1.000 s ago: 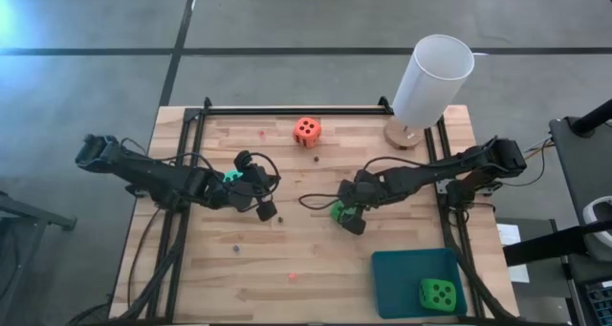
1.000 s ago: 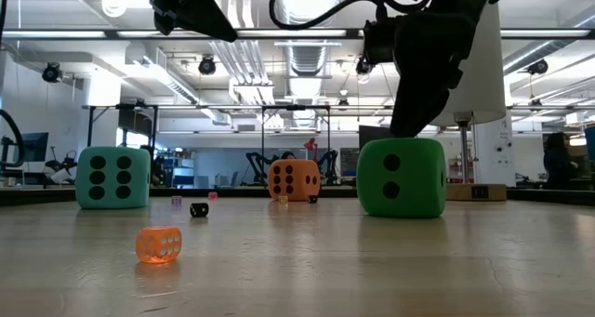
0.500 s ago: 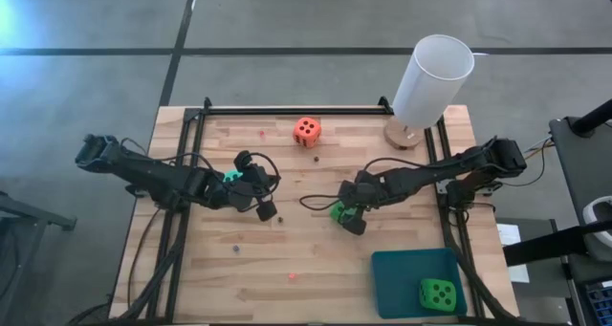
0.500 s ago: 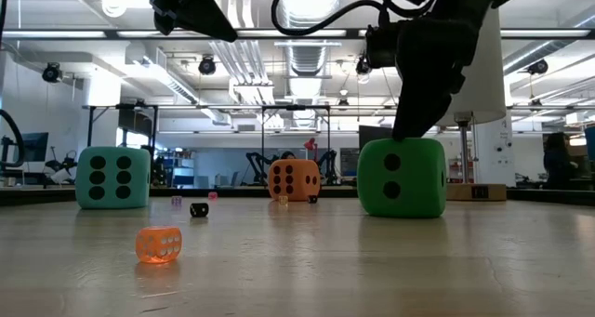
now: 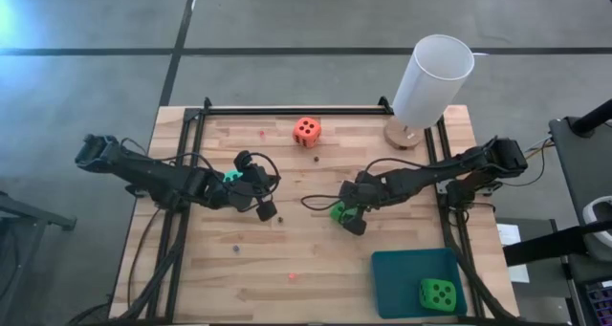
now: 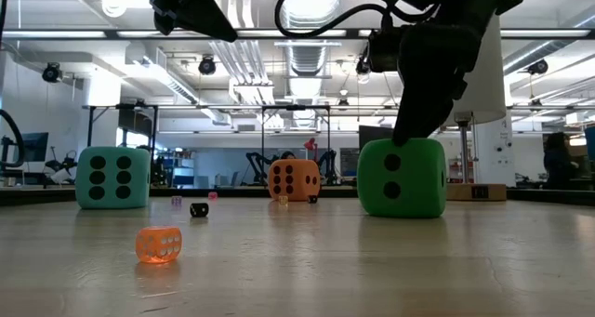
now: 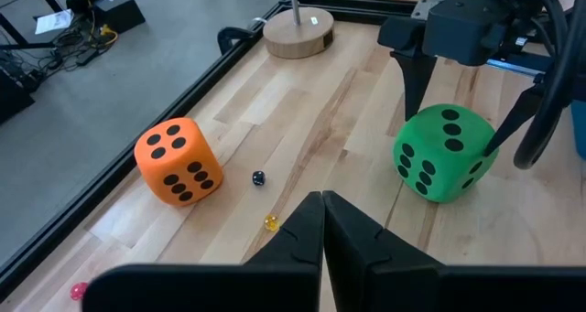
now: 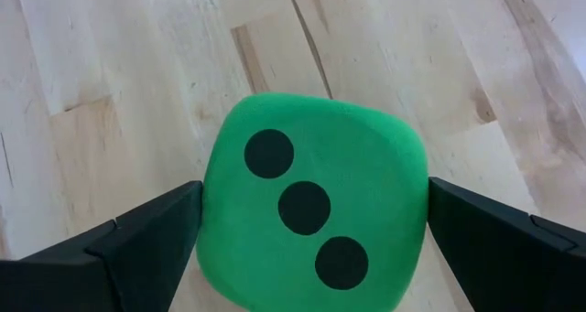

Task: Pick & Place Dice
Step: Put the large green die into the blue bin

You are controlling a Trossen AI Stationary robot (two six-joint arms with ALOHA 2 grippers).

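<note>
**A:** Right gripper (image 5: 345, 214) is down at mid-table, fingers spread wide either side of a bright green die (image 8: 313, 226) sitting on the wood (three pips facing the wrist camera), one finger (image 8: 137, 248) on each flank, neither visibly pressing in.

**B:** And the left gripper (image 5: 264, 196)?

**A:** Hovering off to that claw's far side, across a stretch of bare table. Its fingers (image 7: 302, 239) are pressed together, holding nothing, and the turquoise die (image 5: 230, 177) sits tucked just behind it, on the arm side.

**B:** The other dice?

**A:** Orange-red die (image 5: 306, 130) lies beyond both claws, toward the back rail. The second green die (image 5: 437, 293) rests in the teal tray (image 5: 394, 273), near the right claw on the front side. Tall white cylinder (image 5: 430, 80) stands behind the right arm, at the back corner.

**B:** Small bits?

**A:** A tiny orange die (image 6: 158, 244) out front, well apart from everything.
</note>
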